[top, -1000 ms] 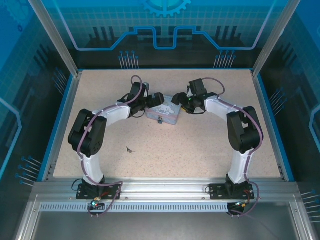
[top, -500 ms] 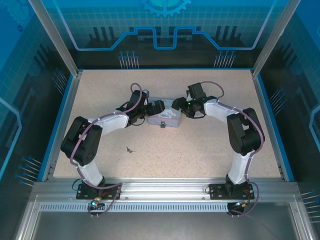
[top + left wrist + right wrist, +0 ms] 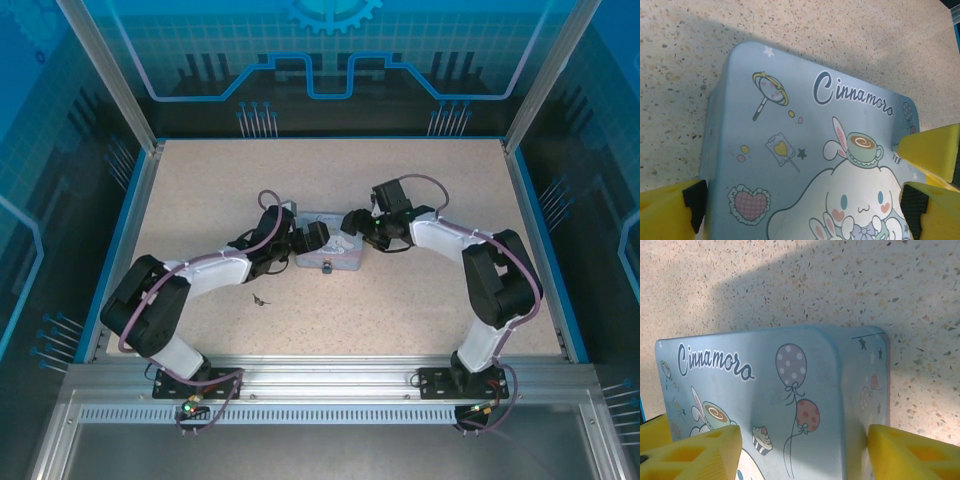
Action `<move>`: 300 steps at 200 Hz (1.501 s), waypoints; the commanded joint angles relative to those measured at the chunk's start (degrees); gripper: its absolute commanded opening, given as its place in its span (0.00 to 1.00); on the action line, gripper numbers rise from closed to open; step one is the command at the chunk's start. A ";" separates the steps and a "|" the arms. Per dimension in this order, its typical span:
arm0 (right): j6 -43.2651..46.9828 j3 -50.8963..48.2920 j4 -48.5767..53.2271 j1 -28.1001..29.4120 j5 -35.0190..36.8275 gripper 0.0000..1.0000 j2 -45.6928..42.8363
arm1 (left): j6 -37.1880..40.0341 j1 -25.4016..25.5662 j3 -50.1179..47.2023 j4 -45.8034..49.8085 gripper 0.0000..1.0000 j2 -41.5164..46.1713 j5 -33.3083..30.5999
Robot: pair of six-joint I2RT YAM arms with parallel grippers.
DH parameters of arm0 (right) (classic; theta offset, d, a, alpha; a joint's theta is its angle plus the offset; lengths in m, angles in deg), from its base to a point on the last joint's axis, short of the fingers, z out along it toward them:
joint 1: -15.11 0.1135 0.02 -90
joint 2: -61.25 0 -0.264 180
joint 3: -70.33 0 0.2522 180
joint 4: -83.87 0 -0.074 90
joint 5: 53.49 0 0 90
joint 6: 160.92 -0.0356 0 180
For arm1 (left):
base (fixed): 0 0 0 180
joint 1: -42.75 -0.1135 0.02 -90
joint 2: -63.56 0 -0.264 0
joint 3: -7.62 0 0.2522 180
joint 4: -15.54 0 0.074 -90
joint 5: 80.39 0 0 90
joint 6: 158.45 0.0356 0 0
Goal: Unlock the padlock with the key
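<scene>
With the key (image 3: 260, 299) untouched on the desk (image 3: 420, 300) and the padlock (image 3: 326, 267) at the tin's (image 3: 332, 250) near side, unlocking had not begun; the left pincer (image 3: 802, 205) straddled the tin released, while the right pincer's (image 3: 805, 452) grip was unclear.

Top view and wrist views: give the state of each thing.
tin: lid shut, print up.
padlock: at the tin's near side; locked or not, too small to tell.
key: loose on the table.
left gripper: open, astride the tin.
right gripper: jaws apart astride the tin; grip unclear.
</scene>
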 commanded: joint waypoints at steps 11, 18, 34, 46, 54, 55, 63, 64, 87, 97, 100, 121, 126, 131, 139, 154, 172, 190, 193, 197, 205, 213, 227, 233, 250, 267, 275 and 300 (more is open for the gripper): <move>-0.68 0.14 -0.11 1.51 -0.63 0.73 -1.16 | -2.55 1.16 -0.79 -2.92 0.99 0.33 0.78; -0.68 0.50 0.13 1.52 -0.54 0.74 -0.92 | -2.74 1.25 -0.97 -3.18 0.99 0.40 0.80; -0.15 1.38 1.02 1.51 0.00 0.76 -0.33 | -3.26 1.28 -1.40 -3.75 0.99 0.42 0.38; 0.28 1.92 1.73 1.43 0.66 0.78 -0.10 | -3.45 1.31 -1.51 -3.65 0.99 0.61 0.28; 0.37 2.20 2.53 1.35 1.54 0.80 -0.16 | -3.46 1.33 -1.50 -3.57 0.99 0.69 0.21; 0.38 2.20 2.59 1.35 1.69 0.80 -0.17 | -3.46 1.34 -1.51 -3.56 0.99 0.73 0.16; 0.55 2.21 3.10 1.22 2.64 0.83 -0.42 | -3.42 1.36 -1.49 -3.33 0.99 0.83 0.03; 0.51 2.21 3.14 1.19 2.72 0.83 -0.52 | -3.44 1.36 -1.46 -3.30 0.99 0.88 0.03; 0.42 1.79 3.19 0.33 3.76 0.89 -1.53 | -3.71 1.34 -1.52 -3.15 0.99 1.06 0.19; 0.34 1.62 3.11 -0.12 4.01 0.92 -1.96 | -4.26 1.38 -1.94 -3.53 0.99 1.17 0.22; 0.38 1.60 3.09 -0.30 4.01 0.92 -2.09 | -4.45 1.43 -2.13 -3.62 0.99 1.15 0.20; 0.51 1.64 3.87 -1.01 4.97 1.00 -2.86 | -5.67 1.45 -3.29 -4.65 0.99 1.41 0.09; 0.54 1.63 3.93 -1.17 5.16 1.00 -3.11 | -5.95 1.43 -3.42 -4.80 0.99 1.43 0.02; 0.53 1.53 4.03 -1.35 5.56 1.00 -3.40 | -6.07 1.45 -3.62 -5.01 0.99 1.49 -0.06; 0.38 1.19 4.07 -1.71 6.40 1.00 -4.04 | -6.24 1.45 -3.92 -4.96 0.99 1.59 -0.14; 0.21 0.23 3.43 -2.46 7.61 1.00 -5.59 | -6.27 1.49 -4.24 -5.07 0.99 1.87 -0.22; -0.32 -1.74 1.92 -4.08 8.41 1.00 -7.77 | -6.40 1.46 -4.73 -5.05 0.99 2.42 -0.55; 0.59 -4.09 -1.16 -5.79 6.93 1.00 -10.66 | -6.40 1.45 -4.90 -4.46 0.99 3.51 -1.25; 0.94 -4.48 -1.79 -5.95 6.55 1.00 -11.21 | -6.34 1.38 -4.88 -4.24 0.99 3.78 -1.51; 1.74 -4.89 -2.42 -6.03 6.02 1.00 -12.04 | -6.27 1.40 -4.87 -3.88 0.99 4.19 -1.85; 2.99 -5.25 -2.59 -5.90 5.46 1.00 -13.79 | -5.90 1.36 -4.72 -2.73 0.99 5.05 -2.83; 4.55 -5.10 -1.97 -5.50 4.61 0.99 -15.37 | -5.62 1.27 -4.38 -0.97 0.99 6.22 -4.43; 8.09 -4.13 1.38 -3.84 3.49 0.96 -17.77 | -5.24 0.70 -3.45 3.39 0.99 8.68 -7.58; 9.62 -3.81 2.73 -2.64 3.18 0.96 -18.66 | -5.21 0.07 -2.96 5.45 0.99 9.74 -8.51; 13.38 -3.26 5.78 2.06 2.67 0.92 -20.83 | -5.54 -3.49 -1.08 11.70 0.99 12.59 -8.36; 16.63 -2.04 8.25 8.42 3.15 0.89 -21.14 | -5.52 -8.14 0.12 15.97 0.99 15.39 -6.74; 18.21 -0.94 9.41 11.75 3.60 0.88 -20.41 | -5.26 -10.25 0.51 17.49 0.99 16.93 -6.48; 21.27 4.14 13.43 21.69 6.35 0.80 -14.34 | -4.24 -16.90 1.93 22.06 0.99 21.57 -6.15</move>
